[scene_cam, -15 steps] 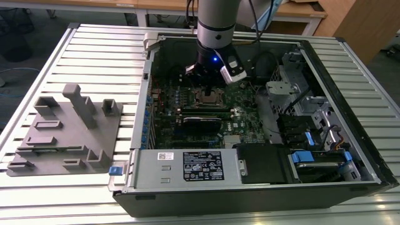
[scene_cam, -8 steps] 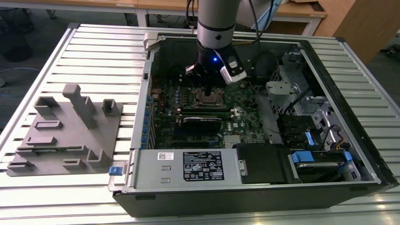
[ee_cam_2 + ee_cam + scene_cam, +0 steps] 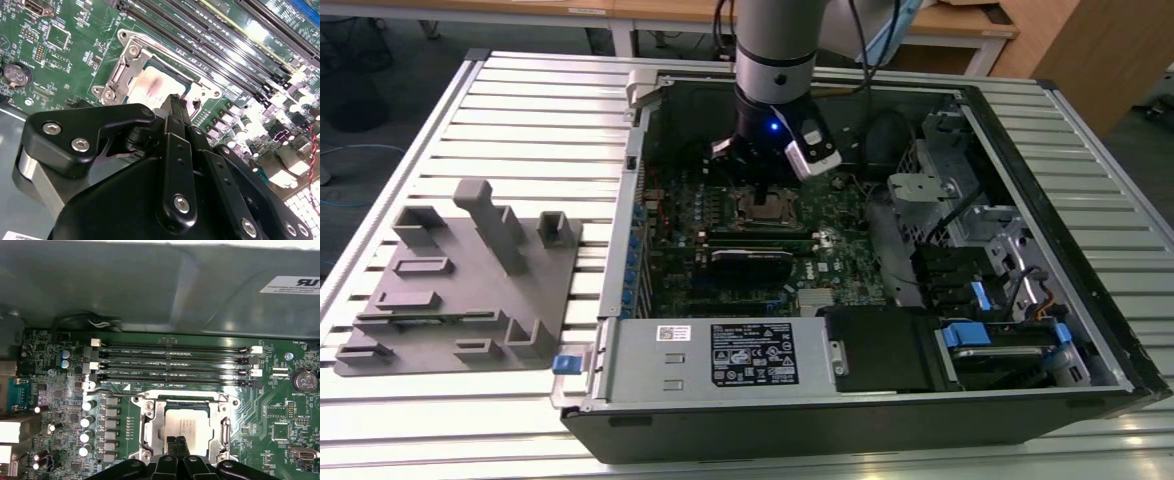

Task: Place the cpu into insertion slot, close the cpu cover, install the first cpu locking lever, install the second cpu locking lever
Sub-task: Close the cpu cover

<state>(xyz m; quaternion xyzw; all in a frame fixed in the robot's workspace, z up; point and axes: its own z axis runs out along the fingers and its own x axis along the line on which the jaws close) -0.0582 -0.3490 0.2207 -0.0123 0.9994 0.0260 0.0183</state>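
With the claw [image 3: 175, 440] pinched narrow and empty over the seated cpu [image 3: 186, 422], it should probably press the cpu cover [image 3: 149, 430] squarely, sparing the chip.

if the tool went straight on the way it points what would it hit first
Most likely the cpu, right ahead of the tool. The tool points at the cpu's edge, so with depth unclear it might catch the cover instead.

Open computer case [image 3: 854, 425] lies on slatted worktop [image 3: 534, 110]. Grey moulded fixture [image 3: 454, 300] sits just beside it, at the exterior view's left. Coin battery [image 3: 304, 381] seated on green board [image 3: 270, 412].
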